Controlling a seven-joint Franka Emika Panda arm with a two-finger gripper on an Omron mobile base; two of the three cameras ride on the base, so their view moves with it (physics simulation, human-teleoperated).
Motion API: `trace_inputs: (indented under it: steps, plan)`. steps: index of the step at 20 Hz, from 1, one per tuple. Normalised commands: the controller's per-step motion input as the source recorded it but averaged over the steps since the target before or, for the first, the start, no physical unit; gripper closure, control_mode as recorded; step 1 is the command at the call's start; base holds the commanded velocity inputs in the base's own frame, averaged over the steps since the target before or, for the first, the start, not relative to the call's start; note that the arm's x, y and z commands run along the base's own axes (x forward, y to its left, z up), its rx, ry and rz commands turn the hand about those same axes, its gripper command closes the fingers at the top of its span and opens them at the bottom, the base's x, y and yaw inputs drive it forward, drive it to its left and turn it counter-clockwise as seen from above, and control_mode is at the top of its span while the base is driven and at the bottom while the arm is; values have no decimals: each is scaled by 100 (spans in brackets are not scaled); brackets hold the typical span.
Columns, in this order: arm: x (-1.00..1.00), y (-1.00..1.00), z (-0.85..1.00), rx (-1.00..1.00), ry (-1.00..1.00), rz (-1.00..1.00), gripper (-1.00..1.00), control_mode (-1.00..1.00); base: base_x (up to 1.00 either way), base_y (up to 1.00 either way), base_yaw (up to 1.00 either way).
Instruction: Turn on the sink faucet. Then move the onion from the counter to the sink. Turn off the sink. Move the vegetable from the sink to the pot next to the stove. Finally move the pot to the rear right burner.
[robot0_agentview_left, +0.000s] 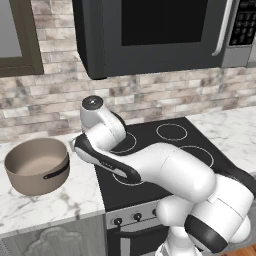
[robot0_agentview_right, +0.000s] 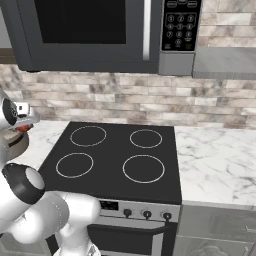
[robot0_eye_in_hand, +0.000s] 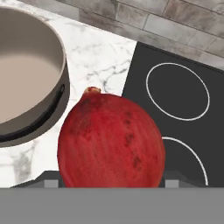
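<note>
Arm: you see it rise from the base, fold over the stove's (robot0_agentview_left: 165, 150) front left corner and reach left toward the pot (robot0_agentview_left: 37, 165).
Hand: it hangs above the strip of marble surface (robot0_eye_in_hand: 103, 57) between pot and cooktop, camera looking down.
Fingers: you have them spread wide around the onion (robot0_eye_in_hand: 111, 140), pinching it from both sides.
Onion: held aloft in the fingers, just beside the pot's rim, over the surface edge by the stove; not in the pot.
Pot: upright on the surface left of the stove.

Even, bright rendered light; soft shadows, slight low-resolution blur throughout.
</note>
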Motion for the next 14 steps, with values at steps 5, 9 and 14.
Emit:
trace_inputs:
  steps: [5, 9, 14]
  plan:
    - [0, 60, 36, 0, 0, 0, 100, -100, 0, 0, 0]
    - [0, 78, 7, 0, 0, 0, 100, -100, 0, 0, 0]
    - [0, 75, 0, -2, 0, 0, 100, -100, 0, 0, 0]
